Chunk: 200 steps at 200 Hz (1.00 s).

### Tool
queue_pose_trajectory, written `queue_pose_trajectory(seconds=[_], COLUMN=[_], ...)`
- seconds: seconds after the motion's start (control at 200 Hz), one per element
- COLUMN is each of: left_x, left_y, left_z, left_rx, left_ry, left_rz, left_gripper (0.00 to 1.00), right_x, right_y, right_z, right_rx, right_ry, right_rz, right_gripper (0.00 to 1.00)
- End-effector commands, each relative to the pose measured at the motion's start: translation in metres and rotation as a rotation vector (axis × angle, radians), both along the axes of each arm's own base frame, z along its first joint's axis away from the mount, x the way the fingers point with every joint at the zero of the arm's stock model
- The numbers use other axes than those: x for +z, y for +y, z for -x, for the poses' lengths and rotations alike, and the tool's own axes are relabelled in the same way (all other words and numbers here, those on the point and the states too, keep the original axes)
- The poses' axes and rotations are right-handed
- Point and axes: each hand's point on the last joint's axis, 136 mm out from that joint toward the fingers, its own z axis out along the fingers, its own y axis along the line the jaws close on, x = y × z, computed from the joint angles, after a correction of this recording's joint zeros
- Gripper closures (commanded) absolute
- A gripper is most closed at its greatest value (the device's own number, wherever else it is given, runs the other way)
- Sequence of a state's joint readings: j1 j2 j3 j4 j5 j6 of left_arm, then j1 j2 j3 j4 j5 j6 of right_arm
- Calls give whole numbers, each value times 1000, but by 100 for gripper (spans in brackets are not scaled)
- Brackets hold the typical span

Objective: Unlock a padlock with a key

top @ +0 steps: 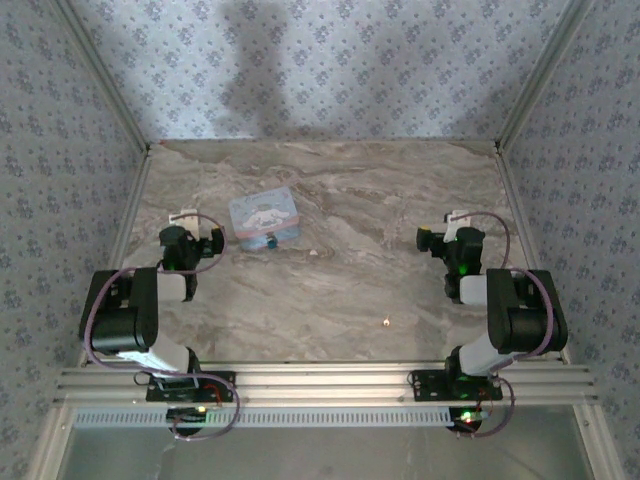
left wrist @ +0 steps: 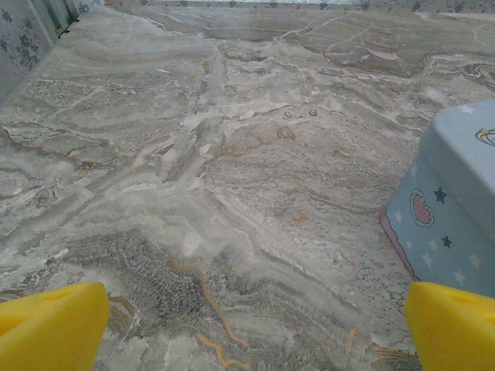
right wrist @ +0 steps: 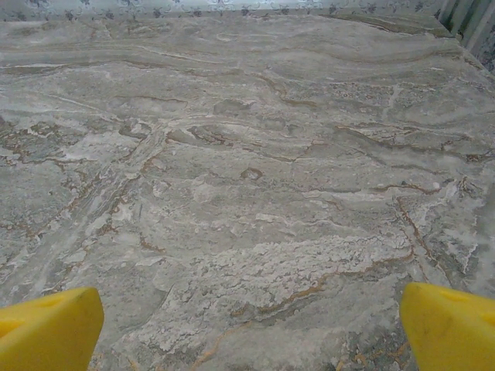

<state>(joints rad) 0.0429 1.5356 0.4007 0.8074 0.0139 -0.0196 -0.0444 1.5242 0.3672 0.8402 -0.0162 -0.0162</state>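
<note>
With fingers spread wide and holding nothing, the left gripper [left wrist: 247, 334] has the light-blue tin [left wrist: 456, 209] at its 3 o'clock and the right gripper [right wrist: 247, 332] hangs over the marble table [top: 350, 290], while the padlock [top: 270, 241] sits just beside the tin's 6 o'clock edge and the key [top: 386, 322] lies well apart at the padlock's 4 o'clock.

Two grippers — the left gripper [left wrist: 251, 332] and the right gripper [right wrist: 247, 332]. One tin [top: 264, 217], just right of the left gripper. One padlock [top: 270, 242], at the tin's near side. One key [top: 386, 322] — left of the right gripper, well apart.
</note>
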Motion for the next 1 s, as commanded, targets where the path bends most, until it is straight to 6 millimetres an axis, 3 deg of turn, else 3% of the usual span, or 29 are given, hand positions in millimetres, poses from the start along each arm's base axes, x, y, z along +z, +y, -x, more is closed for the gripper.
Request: queue_pose_trajectory(seconds=[0.0, 0.125, 0.28, 0.415, 0.55, 0.754, 0.994], left_x=[8, 27, 65, 96, 107, 109, 99], left_y=[0, 6, 1, -7, -24, -80, -153], left_z=[-3, 6, 16, 19, 23, 41, 74], left_rx=[10, 50, 46, 60, 70, -43, -173], left_ry=[-23, -78, -95, -99, -22, 75, 156], left_rz=[4, -2, 11, 175, 401, 572, 615], left_gripper=[2, 2, 2, 2, 2, 2, 2], right_x=[5, 19, 45, 74, 91, 81, 37], right_y=[-1, -13, -11, -1, 17, 66, 109], right_z=[-4, -1, 5, 11, 28, 72, 149], right_rx=[4, -63, -61, -45, -44, 20, 42], right_ry=[-9, -21, -12, 1, 61, 256, 583], right_rz=[-3, -6, -11, -77, -189, -359, -395], right_gripper=[0, 0, 0, 0, 0, 2, 13])
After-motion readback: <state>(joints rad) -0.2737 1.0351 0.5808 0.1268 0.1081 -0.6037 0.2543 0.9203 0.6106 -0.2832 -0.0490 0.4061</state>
